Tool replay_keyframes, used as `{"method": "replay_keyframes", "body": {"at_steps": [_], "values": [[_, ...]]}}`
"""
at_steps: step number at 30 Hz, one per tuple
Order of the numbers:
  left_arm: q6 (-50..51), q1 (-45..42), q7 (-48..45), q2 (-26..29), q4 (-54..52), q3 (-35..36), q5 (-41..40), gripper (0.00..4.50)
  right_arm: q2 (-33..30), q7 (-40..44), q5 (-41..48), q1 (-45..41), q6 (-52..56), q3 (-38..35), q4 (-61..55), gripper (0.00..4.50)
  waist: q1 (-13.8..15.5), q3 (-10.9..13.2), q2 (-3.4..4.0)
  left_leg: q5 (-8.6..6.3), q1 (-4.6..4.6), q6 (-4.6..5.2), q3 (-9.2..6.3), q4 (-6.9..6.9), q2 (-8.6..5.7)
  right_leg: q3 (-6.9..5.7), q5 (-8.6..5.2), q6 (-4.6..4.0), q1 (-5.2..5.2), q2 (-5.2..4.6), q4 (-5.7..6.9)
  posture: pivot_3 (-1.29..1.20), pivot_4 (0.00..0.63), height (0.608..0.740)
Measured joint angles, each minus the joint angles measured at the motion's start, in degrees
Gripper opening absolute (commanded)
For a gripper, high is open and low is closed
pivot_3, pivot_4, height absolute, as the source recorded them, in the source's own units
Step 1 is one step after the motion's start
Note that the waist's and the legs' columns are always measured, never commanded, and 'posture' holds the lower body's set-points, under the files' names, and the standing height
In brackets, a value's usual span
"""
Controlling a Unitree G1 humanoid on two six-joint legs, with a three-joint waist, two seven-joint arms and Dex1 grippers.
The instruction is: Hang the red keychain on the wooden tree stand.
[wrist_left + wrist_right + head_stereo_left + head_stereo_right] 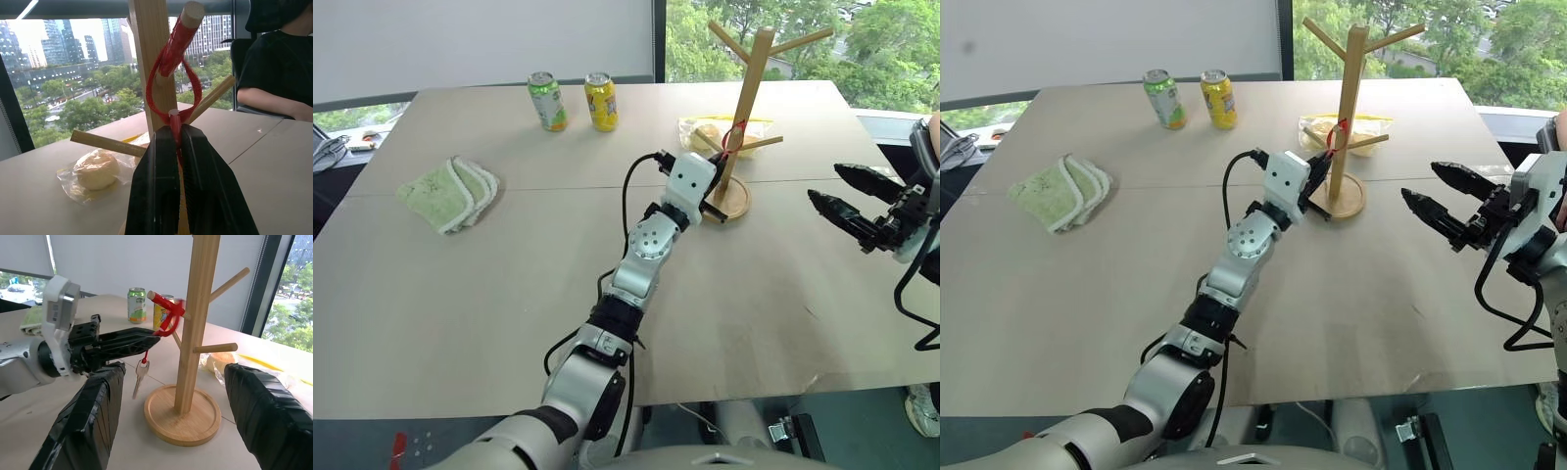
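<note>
L gripper (pixel 177 147) fingers maybe hiding red keychain (pixel 171 83) tag.

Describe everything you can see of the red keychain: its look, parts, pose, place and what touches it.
The red keychain is a thin red loop, fabric by its look, with a small silver key dangling below. The loop is slipped over a slanting peg of the wooden tree stand, beside the pole. The left gripper has its black fingers shut on the loop's lower end.

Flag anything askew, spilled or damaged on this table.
Nothing stands out. The wooden tree stand is upright, both cans stand, and the towel lies folded. The red keychain is looped over a peg, with the left claw shut on it.
</note>
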Motion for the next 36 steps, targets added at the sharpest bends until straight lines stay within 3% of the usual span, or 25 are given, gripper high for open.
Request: {"method": "replay_keyframes", "body": {"at_steps": [1,6,7,10,18,24,28,36], "values": [[-0.3,-0.5,0.1,-0.2,0.6,0.3,-0.1,0.69,0.1,0.0,0.0,0.0,0.0,0.0,0.0,3.48,0.0,0.0,0.00,0.00,0.00,0.00,0.00,0.00,0.00,0.00,0.00,0.00,0.00,0.00,0.00,0.00,0.150,0.740],[-1.7,-1.0,0.5,-0.7,1.9,1.4,-0.1,2.86,0.4,-0.6,-0.1,0.0,0.0,0.0,0.0,3.48,0.0,0.0,0.00,0.00,0.00,0.00,-0.01,0.00,0.00,0.00,0.00,0.01,0.00,0.00,0.00,0.00,0.150,0.740],[-1.8,-1.0,0.5,-0.7,1.9,1.5,-0.1,3.53,0.5,-0.7,-0.1,0.0,-0.1,0.0,0.0,3.48,0.0,0.0,0.00,0.00,0.00,0.00,-0.01,0.00,0.00,0.00,0.00,0.01,0.00,0.00,0.00,0.00,0.150,0.740],[-1.8,-0.8,0.4,-0.6,1.8,1.5,-0.1,4.43,1.3,-0.9,-0.2,0.1,-0.2,0.1,-0.1,3.48,0.0,0.0,0.00,0.00,0.00,0.00,-0.01,0.00,0.00,0.00,0.01,0.01,0.00,0.00,0.00,0.00,0.150,0.740],[0.7,6.0,-1.1,2.5,-4.0,3.2,-1.6,4.43,7.8,-5.7,-6.2,0.4,-4.2,2.8,2.4,3.48,-0.1,0.0,0.03,0.00,0.05,-0.01,-0.02,0.02,0.00,0.03,0.01,0.00,-0.02,0.03,0.09,0.00,0.150,0.740],[8.6,17.2,4.3,8.0,-14.9,12.7,-4.6,4.43,21.3,-18.5,-18.9,-0.6,-15.0,6.6,16.6,3.48,-0.9,-0.1,0.16,0.01,0.16,-0.03,0.03,-0.10,0.03,0.16,0.14,-0.25,-0.11,0.08,0.20,0.00,0.150,0.740],[12.2,22.2,8.9,10.1,-19.6,19.0,-5.8,4.43,23.3,-21.2,-22.9,-2.9,-21.3,7.0,22.7,3.48,-0.3,0.0,0.29,0.01,0.13,-0.04,0.03,0.00,-0.02,0.14,0.15,-0.25,-0.08,0.06,0.19,0.00,0.150,0.740],[14.9,27.3,13.6,10.6,-25.5,24.4,-7.9,4.43,26.8,-23.2,-26.6,-7.9,-29.0,9.2,32.3,3.48,-0.3,0.0,0.29,0.01,0.16,-0.04,0.03,0.00,-0.04,0.14,0.16,-0.27,-0.03,0.06,0.19,0.00,0.150,0.740]]}}
